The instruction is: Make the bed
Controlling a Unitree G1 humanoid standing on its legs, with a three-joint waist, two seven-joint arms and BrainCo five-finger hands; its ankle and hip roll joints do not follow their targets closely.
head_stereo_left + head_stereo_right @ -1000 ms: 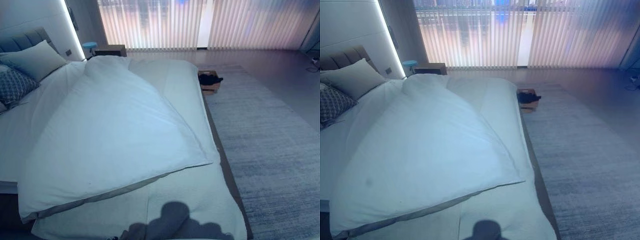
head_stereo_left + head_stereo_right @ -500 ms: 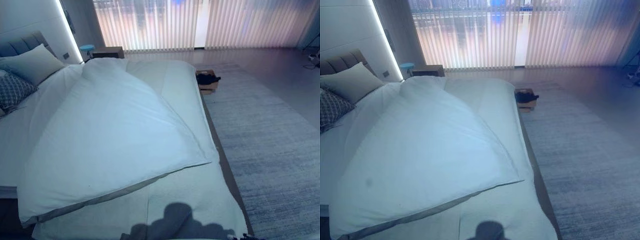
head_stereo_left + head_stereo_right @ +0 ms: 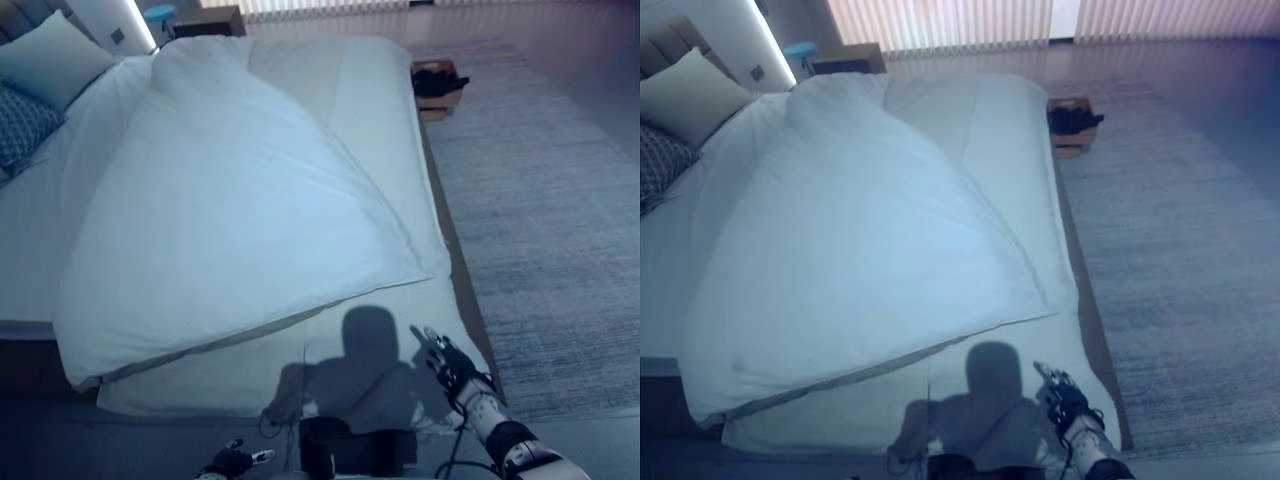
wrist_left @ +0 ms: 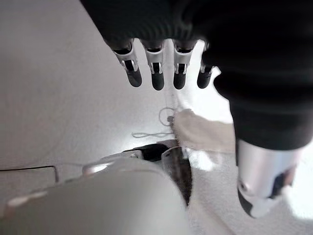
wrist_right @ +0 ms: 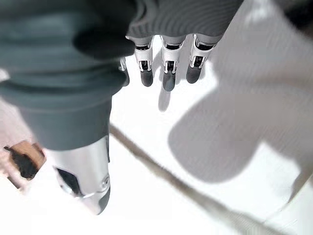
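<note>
— What's at the upper left of your view?

— Two pillows: a plain pillow (image 3: 52, 58) and, just below it at the left edge, a patterned cushion (image 3: 22, 125). They lie at the head of the bed (image 3: 380, 120).

— And the cover?

— The white duvet (image 3: 240, 210) lies skewed across the middle of the frame. One corner points toward the right side of the mattress, and its lower edge runs slanted, leaving a strip of sheet (image 3: 200, 385) bare along the bottom of the bed.

— Where are your hands?

— My left hand (image 3: 232, 461) is at the bottom edge, left of centre, well above the floor; its fingers (image 4: 157, 73) look straight and loose, gripping nothing, though it is small in the head view. My right hand (image 3: 441, 356) is at the lower right, over the bed's near corner, fingers (image 5: 169, 73) straight and spread a little, holding nothing.

— Anything further right?

— A grey rug (image 3: 550, 230) beside the bed, and at the upper right a small box (image 3: 436, 90) with something dark in it.
</note>
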